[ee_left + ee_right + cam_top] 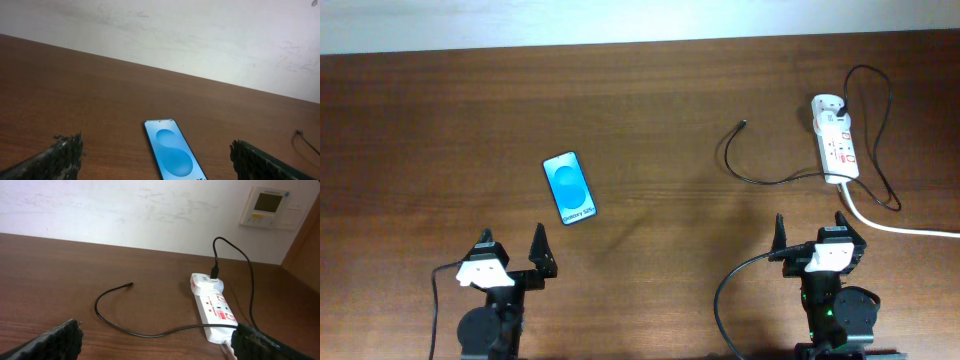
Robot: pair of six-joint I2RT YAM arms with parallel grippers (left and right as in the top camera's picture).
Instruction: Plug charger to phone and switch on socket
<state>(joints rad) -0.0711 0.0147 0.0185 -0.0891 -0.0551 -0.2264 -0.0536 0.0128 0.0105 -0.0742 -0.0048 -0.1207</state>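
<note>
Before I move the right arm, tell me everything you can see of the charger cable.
The charger cable is thin, black and rubbery-looking. Its free plug tip lies loose on the wooden table, left of the power strip. From there it curves back, crosses the strip's near end, loops up and plugs into a white adapter at the far end. Nothing else touches it.

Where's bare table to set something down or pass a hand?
Free: table left of the phone; the wide stretch between phone and charger. Crowded: right end, where charger loops flank the socket and its white cord trails off.
</note>
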